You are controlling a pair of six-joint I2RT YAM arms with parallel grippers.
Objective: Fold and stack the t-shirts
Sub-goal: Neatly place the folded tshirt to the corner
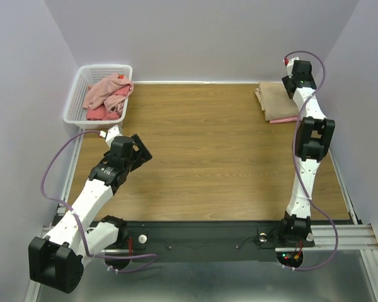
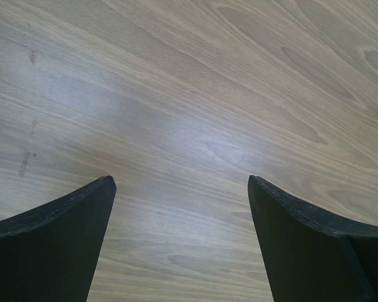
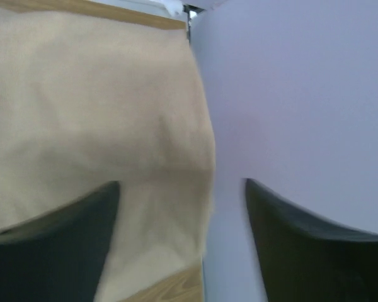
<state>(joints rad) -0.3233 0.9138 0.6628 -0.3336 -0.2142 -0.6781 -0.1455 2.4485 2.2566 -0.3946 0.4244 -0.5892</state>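
A folded beige t-shirt [image 1: 275, 100] lies at the table's far right corner, with a pink edge of another shirt [image 1: 282, 120] showing under it. My right gripper [image 1: 292, 86] is open just over its right side; in the right wrist view the beige cloth [image 3: 94, 107] fills the left, beside the wall. Dusty-pink [image 1: 107, 90] and red [image 1: 103, 113] t-shirts lie crumpled in the white basket [image 1: 75, 100] at far left. My left gripper [image 1: 140, 151] is open and empty over bare table wood [image 2: 189, 126], below the basket.
The purple side wall [image 3: 302, 94] stands right beside the right gripper. The enclosure walls close in the table on the left, the back and the right. The black arm rail [image 1: 208, 233] runs along the near edge.
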